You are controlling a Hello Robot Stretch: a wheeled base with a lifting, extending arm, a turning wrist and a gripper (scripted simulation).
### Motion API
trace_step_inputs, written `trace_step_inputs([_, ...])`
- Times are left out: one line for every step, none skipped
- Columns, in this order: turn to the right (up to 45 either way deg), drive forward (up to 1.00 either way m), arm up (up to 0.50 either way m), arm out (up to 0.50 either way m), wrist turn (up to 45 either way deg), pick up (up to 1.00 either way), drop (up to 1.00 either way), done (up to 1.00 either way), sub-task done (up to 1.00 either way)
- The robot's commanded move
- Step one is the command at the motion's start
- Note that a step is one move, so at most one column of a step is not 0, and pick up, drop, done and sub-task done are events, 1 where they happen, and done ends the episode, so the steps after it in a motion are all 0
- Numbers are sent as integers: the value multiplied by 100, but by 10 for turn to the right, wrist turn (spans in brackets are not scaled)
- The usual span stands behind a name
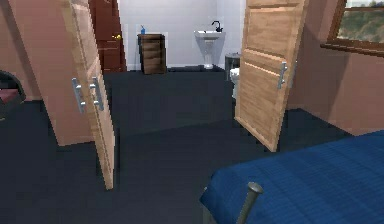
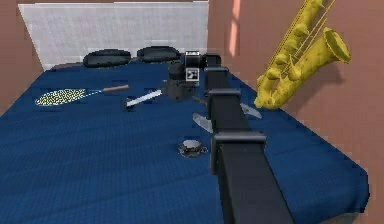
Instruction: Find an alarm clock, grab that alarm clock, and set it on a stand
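Bedroom on screen: a blue bed (image 2: 90, 140) spreads across the arm side view, and my arm (image 2: 240, 150) runs up the frame's middle. The gripper (image 2: 175, 88) sits upper centre, near the pillows (image 2: 105, 59). I can't tell whether its fingers are apart or together, nor whether it holds anything.

Lower centre, just left of the arm, lies a small round thing (image 2: 190, 148), dark and grey. That's my best guess for the clock, though it's too small to swear to. If so, I'd expect it to be light, rigid and a bit slick, with a face that could crack, so I'd take it across the body's sides.

A racket (image 2: 72, 97) lies at left and a saxophone (image 2: 295, 55) at upper right.

Containers now, in the forward view: a sink (image 1: 210, 38) upper centre, bowl hidden. Left of it stands a dark cabinet (image 1: 152, 53), contents unseen, maybe my stand.
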Motion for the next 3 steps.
trace_step_inputs([0, 0, 0, 0, 360, 0, 0, 0, 0])
trace_step_inputs([0, 0, -28, 0, 0, 0, 0, 0, 0])
trace_step_inputs([0, 0, 0, 0, 0, 100, 0, 0, 0])
